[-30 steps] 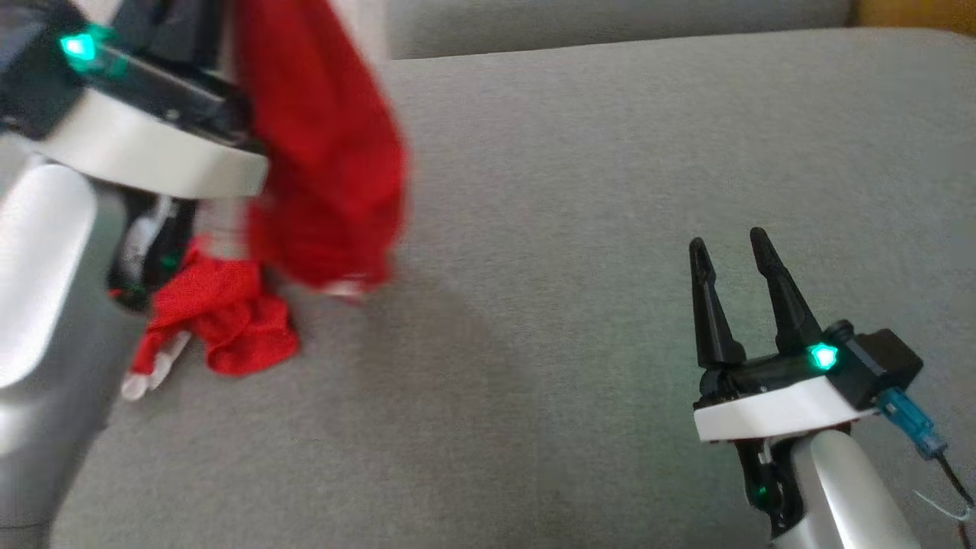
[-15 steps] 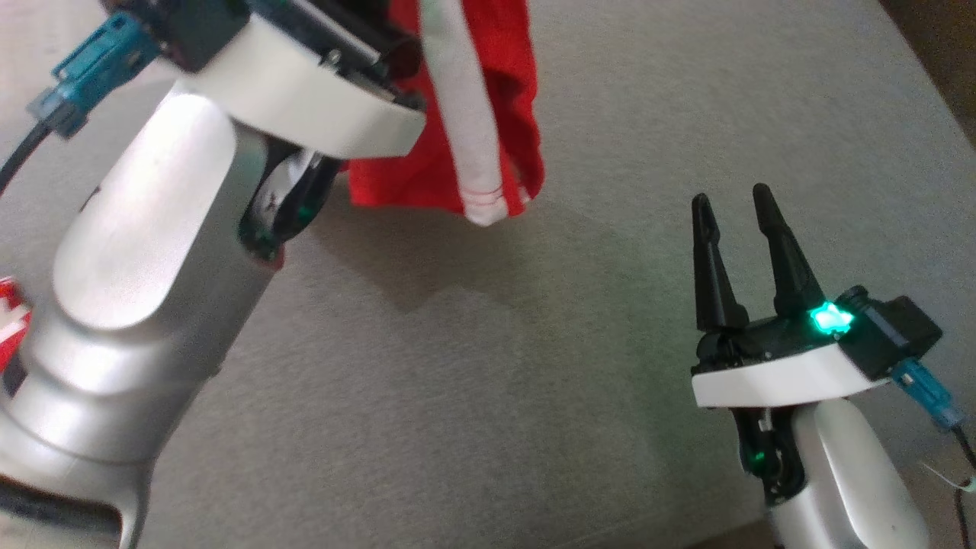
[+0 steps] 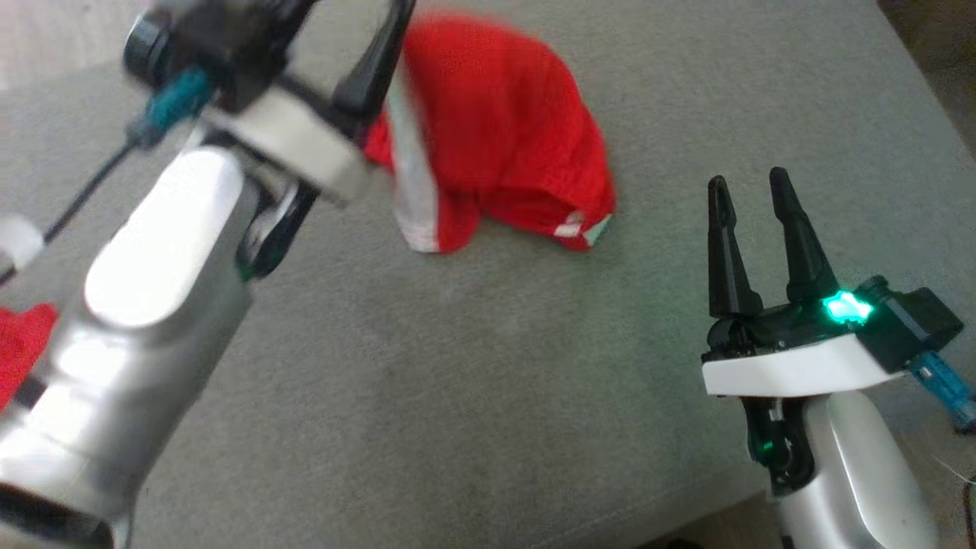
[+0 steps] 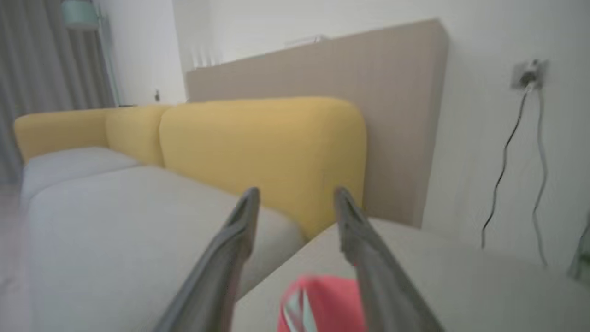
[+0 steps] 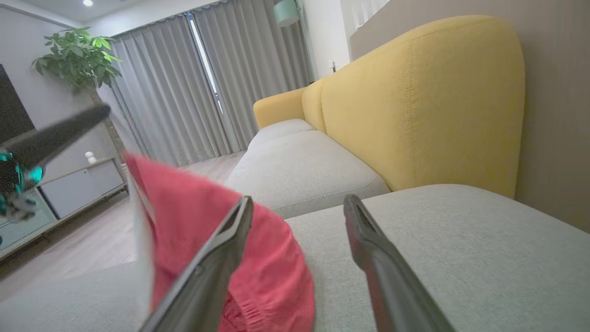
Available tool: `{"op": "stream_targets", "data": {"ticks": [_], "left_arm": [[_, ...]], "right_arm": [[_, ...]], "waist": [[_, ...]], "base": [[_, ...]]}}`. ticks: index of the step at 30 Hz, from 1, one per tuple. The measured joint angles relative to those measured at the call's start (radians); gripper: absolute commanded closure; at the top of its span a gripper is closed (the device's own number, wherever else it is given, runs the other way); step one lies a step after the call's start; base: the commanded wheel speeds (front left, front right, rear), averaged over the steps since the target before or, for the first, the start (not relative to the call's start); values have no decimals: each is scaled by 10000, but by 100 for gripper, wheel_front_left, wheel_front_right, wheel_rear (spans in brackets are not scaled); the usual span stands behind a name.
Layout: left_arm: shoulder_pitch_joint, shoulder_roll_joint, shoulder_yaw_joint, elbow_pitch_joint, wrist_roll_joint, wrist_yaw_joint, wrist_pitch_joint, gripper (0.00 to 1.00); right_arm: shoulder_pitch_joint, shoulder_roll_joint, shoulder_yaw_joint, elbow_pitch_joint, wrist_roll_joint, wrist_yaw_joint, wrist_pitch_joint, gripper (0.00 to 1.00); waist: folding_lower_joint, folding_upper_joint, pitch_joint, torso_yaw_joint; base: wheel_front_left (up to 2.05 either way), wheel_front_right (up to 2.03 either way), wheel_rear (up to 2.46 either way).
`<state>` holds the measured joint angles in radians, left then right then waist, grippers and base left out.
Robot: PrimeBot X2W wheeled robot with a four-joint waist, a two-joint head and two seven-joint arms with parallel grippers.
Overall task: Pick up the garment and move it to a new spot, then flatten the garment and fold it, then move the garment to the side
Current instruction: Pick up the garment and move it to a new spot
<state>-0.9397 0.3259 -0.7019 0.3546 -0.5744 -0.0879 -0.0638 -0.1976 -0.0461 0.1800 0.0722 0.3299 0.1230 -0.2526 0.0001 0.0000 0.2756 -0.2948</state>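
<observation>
red garment [image 3: 503, 145] heaped on the grey seat cushion [image 3: 488, 396], both grippers empty
the cushion carried the garment as a slumped, blurred heap toward its far middle; the cloth looked light, soft and limp, likely to bunch and drape rather than keep shape, so its white-striped edge [image 3: 412, 183] or a hem corner seemed the best place to pinch; the left gripper [image 4: 297, 193] stood just beside the heap, fingers spread on nothing; the right gripper [image 3: 751, 187] waited apart, likewise spread.
</observation>
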Motion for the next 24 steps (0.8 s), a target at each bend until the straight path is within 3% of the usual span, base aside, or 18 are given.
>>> {"op": "stream_targets", "data": {"ticks": [7, 16, 20, 24], "left_arm": [[1152, 424, 301, 709, -25, 387, -1313, 0], [4412, 876, 1336, -1206, -40, 1814, -1887, 0], [6270, 598, 1766, -2424, 537, 2422, -1900, 0], [7600, -211, 1967, -2884, 1030, 2560, -1900, 0]], "right_arm": [[74, 0, -299, 4, -430, 0, -2, 0], [682, 2, -614, 176, -1181, 0, -31, 0], [978, 4, -882, 309, -1325, 2, -31, 0], [1338, 6, -995, 554, -1503, 0, -31, 0]], "waist": [[-1, 0, -241, 755], [-2, 0, -992, 2061], [-3, 0, -1332, 2616], [-4, 0, -1644, 3074]], "base": [[0, 0, 0], [0, 0, 0], [0, 0, 0], [0, 0, 0]]}}
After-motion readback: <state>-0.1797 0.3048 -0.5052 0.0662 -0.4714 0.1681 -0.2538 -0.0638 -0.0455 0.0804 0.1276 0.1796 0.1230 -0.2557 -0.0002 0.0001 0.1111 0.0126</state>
